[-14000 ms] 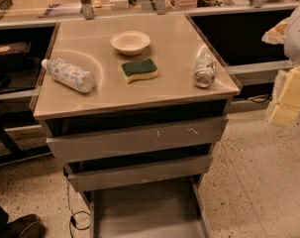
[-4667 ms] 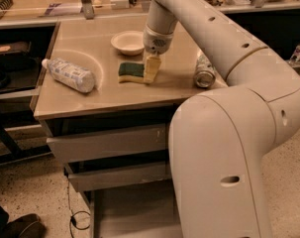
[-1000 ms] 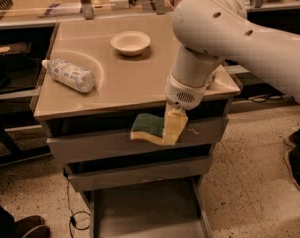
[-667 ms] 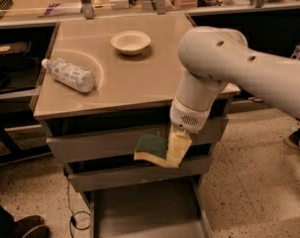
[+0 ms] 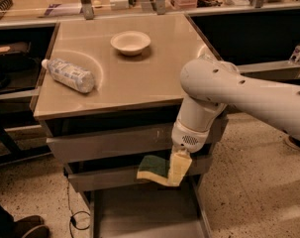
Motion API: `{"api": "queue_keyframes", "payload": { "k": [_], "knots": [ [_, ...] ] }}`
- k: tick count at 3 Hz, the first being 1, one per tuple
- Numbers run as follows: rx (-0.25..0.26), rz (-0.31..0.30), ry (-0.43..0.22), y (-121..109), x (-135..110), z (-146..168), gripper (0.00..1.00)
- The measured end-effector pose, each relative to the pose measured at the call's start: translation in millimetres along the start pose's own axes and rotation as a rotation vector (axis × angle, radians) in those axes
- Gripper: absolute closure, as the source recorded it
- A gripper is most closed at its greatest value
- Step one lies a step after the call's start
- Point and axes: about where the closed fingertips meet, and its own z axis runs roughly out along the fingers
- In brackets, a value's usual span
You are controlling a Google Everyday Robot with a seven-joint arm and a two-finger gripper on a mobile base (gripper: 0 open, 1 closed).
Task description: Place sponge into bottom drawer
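Over the open bottom drawer [image 5: 144,209], in mid-air: sponge [image 5: 152,168], tilted, green side up, yellow edge low. It's level with the middle drawer front [image 5: 105,178], not touching the tray floor. Gripper [image 5: 178,168] pinches its right end, fingers pressed onto the foam and pointing down from the wrist. Arm [image 5: 248,95] comes in from the right across the cabinet's front corner.

Step in hand, by my read: carry/lower phase. Grasp done, release not yet.

Next move calls for a straight descent into the tray, clear of the middle drawer's front lip. Fingers open only once the sponge is low between the side walls. Sponge looks to hang over the tray's rear part, so a small shift outward may help.

On the tabletop [image 5: 139,78], bowl [image 5: 130,42] and plastic bottle [image 5: 69,75] sit well apart from the action. No interference expected.
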Motion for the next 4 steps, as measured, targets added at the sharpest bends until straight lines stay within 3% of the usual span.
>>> {"api": "queue_keyframes", "payload": {
  "k": [1,2,4],
  "knots": [
    [-0.042,0.000,-0.024,5,1,27,1.00],
    [-0.129,0.037,-0.062,11,6,87,1.00],
    [-0.300,0.110,-0.117,-2,14,215,1.00]
  ]
}}
